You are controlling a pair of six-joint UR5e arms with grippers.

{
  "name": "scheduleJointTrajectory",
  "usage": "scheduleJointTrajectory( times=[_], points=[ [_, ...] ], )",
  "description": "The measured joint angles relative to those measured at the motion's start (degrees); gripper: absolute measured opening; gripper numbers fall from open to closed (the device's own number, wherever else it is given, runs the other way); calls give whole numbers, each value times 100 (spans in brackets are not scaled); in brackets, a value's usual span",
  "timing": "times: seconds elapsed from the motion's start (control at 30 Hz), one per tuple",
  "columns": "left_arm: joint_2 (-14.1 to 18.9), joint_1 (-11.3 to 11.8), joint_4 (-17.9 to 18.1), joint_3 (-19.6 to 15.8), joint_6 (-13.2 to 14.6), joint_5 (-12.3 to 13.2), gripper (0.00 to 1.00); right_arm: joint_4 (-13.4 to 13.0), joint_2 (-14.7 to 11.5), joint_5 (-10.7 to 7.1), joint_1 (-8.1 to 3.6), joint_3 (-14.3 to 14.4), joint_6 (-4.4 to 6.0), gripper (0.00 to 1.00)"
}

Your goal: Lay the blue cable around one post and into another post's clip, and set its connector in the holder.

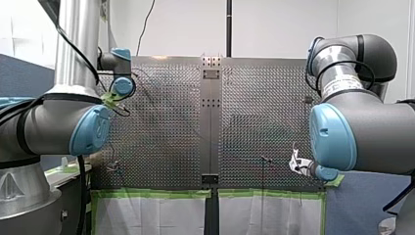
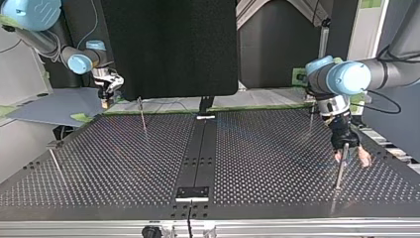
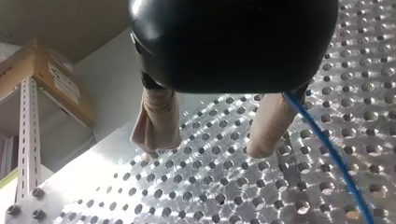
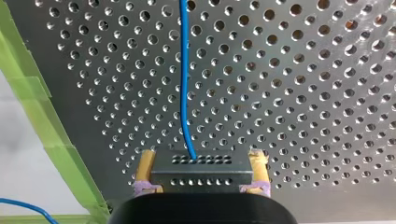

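In the right wrist view my right gripper [image 4: 201, 161] is shut, its yellow pads [image 4: 145, 163] clamped on the dark connector block [image 4: 198, 175]. The blue cable [image 4: 183, 79] runs from the block straight ahead over the perforated table. In the left wrist view my left gripper [image 3: 212, 140] hangs open over the table, nothing between its beige fingers [image 3: 158, 122]. The blue cable [image 3: 327, 144] passes just outside one finger. At the top view's right my left gripper [image 2: 352, 154] stands by a thin post [image 2: 340, 171]. My right gripper [image 2: 106, 91] is at the far left edge.
More thin posts stand on the table [image 2: 272, 163]: one near the far edge [image 2: 142, 115], one at the top view's left [image 2: 54, 159], one at the far right [image 2: 311, 116]. A black centre strip [image 2: 198, 153] carries brackets at both ends. Green tape [image 4: 42, 126] lines the table's edge.
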Motion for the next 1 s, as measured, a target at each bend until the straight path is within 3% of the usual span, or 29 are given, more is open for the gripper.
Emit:
scheduleJointTrajectory(
  times=[0.27,0.57,0.77,1.0],
  points=[
    [-50,31,-7,154,22,59,100,27,-21,51,-56,-21,-92,0],
    [-55,30,-15,159,19,152,100,289,-410,40,-87,37,-118,0],
    [-54,15,-77,154,31,112,100,358,-756,45,-100,244,2,0],
    [-55,-9,-171,149,24,74,100,341,-1181,56,-107,499,320,0]
  ],
)
